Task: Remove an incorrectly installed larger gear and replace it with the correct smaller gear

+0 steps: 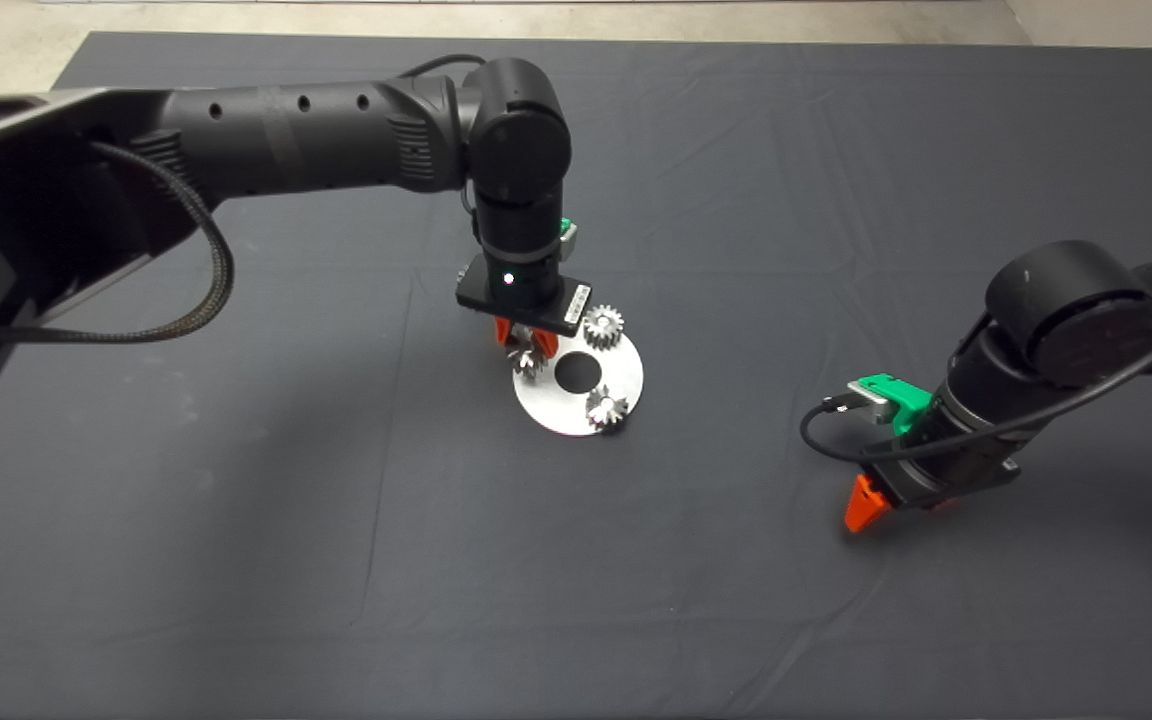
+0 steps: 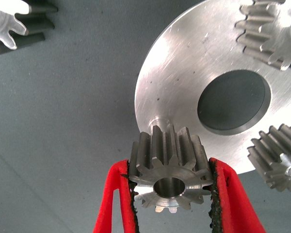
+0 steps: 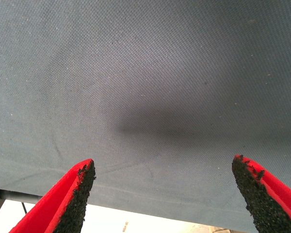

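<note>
**Left pincer grips a gear at the disc's edge**

Low at the right of the head view, the right pincer (image 1: 864,508) hangs over bare dark mat (image 1: 236,520) on the worktop, well apart from the parts. Its wrist view shows its two fingers (image 3: 72,199) spread wide with only cloth between them.

Near the middle of the frame, the left pincer (image 1: 521,345) points down at the left rim of a round metal disc (image 1: 626,385) with a dark centre hole. It is clenched on a gear (image 2: 169,174), a black pad pressed against the teeth on either side, the gear sitting at the disc's edge. Whether this is the wider or a narrower gear I cannot tell.

Two more gears stand on the disc: one (image 1: 607,407) at its lower edge, one (image 1: 602,326) at its upper edge. In the left wrist view another gear (image 2: 9,24) lies on the mat, apart from the disc.
</note>
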Controlling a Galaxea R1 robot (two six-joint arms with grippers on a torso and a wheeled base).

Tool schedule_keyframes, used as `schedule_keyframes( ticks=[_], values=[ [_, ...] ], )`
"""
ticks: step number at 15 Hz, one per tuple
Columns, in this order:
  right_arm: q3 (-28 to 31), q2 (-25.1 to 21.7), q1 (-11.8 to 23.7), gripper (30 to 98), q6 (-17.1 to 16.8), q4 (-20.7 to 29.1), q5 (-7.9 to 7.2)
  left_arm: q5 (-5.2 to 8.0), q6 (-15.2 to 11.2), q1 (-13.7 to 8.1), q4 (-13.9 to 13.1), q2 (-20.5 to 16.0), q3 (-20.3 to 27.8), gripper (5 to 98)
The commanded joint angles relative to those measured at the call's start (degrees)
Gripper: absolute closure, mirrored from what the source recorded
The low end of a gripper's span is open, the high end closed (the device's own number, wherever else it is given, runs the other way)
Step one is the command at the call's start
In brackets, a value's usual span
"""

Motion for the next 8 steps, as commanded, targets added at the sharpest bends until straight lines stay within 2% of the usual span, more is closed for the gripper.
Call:
schedule_keyframes(
  ticks=[1,8],
  values=[
    [-0.09,-0.77,1.35,54.1,-0.74,-0.59,-5.03,3.02,-1.11,-0.6,-0.36,-0.96,2.42,81.9],
    [0.01,-0.85,1.7,54.1,-0.74,-0.5,-5.03,2.93,-1.29,-0.43,-0.19,-0.26,2.51,82.0]
  ],
)
